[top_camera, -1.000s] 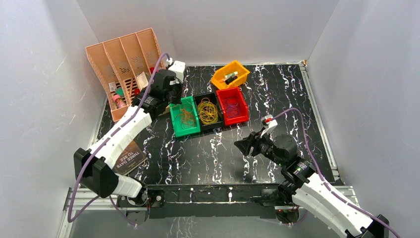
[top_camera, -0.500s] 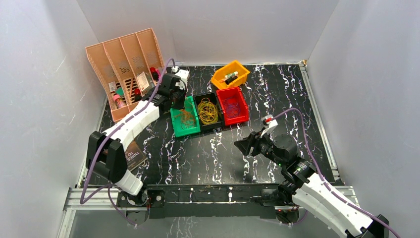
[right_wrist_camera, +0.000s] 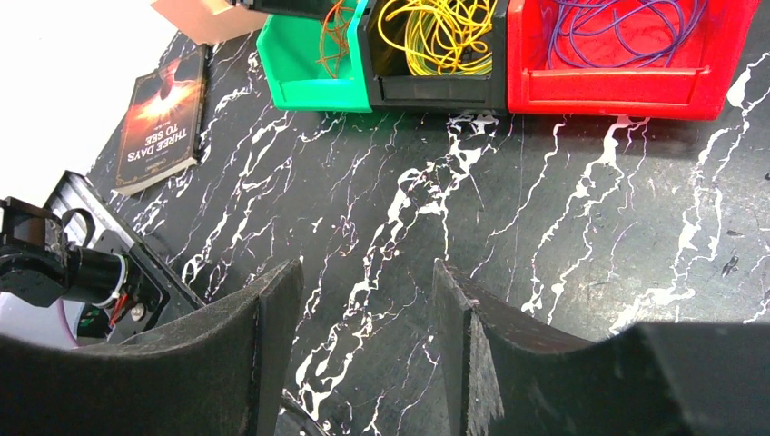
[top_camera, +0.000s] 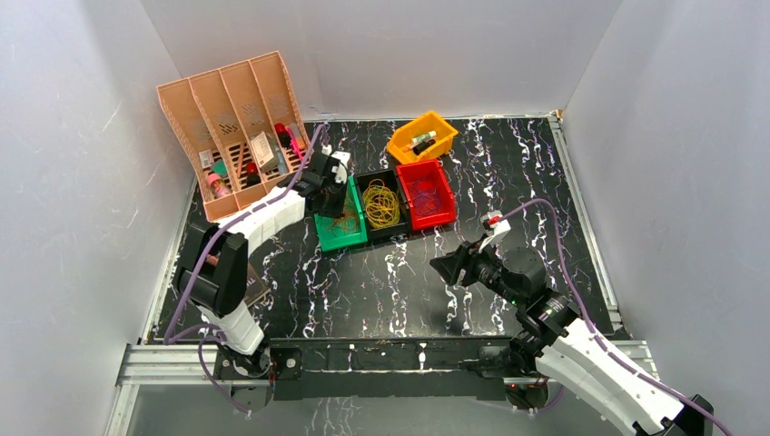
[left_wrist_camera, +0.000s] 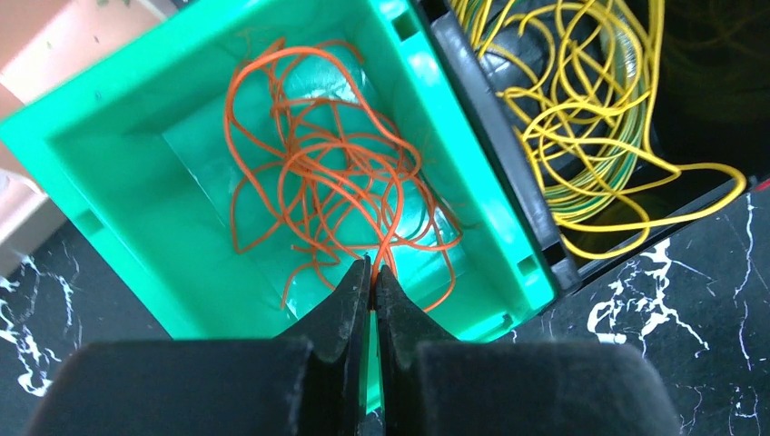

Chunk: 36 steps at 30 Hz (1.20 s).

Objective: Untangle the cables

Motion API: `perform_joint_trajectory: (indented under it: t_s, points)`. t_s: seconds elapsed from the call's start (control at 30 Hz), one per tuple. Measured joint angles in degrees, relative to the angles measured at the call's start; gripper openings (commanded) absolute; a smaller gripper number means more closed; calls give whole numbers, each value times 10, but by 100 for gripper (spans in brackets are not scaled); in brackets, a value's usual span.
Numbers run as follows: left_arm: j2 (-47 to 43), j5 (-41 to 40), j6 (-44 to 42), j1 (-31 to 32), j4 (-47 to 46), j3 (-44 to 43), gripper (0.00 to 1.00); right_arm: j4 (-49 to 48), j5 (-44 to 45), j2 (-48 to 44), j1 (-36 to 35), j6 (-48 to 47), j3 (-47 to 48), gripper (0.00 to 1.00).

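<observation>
my left gripper [left_wrist_camera: 373,272] was pressed together over the orange cables [left_wrist_camera: 336,173], bunched mid green bin [left_wrist_camera: 100,163]. couldn't tell if a strand was caught. lifting could've dragged the whole knot out, since the loops snag. right gripper [right_wrist_camera: 363,300] sat spread, empty.

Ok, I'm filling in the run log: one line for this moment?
left gripper: shut on orange cables in green bin | right gripper: open, empty
</observation>
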<state>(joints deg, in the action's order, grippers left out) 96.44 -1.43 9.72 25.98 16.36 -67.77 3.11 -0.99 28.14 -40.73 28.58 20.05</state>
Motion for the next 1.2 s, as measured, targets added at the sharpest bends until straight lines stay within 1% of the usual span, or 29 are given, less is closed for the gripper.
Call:
perform_joint_trajectory:
  t_s: [0.3, 0.47, 0.57, 0.7, 0.77, 0.87, 1.03, 1.2]
  points:
    - [19, -10, 25, 0, -6, 13, 0, -1, 5, 1, 0, 1, 0, 63]
    - [44, -15, 28, 0, -5, 13, 5, 0, 6, 0, 0, 2, 0, 63]
    - [54, -21, 30, 0, -4, 13, 13, 0, 6, -3, 0, 2, 0, 63]
    - [49, -26, 32, 0, -2, 13, 31, 0, 7, -9, 0, 3, 0, 63]
    - [39, -31, 31, 0, -3, 13, 37, 1, 7, -9, 0, 3, 0, 63]
    - [15, -41, 31, 0, -3, 13, 43, 1, 8, -9, 0, 4, 0, 63]
    - [-22, -57, 28, 0, 1, 13, 47, 0, 8, -4, 0, 6, 0, 63]
    - [-43, -65, 24, 0, 7, 12, 54, 0, 8, -3, 0, 10, 0, 63]
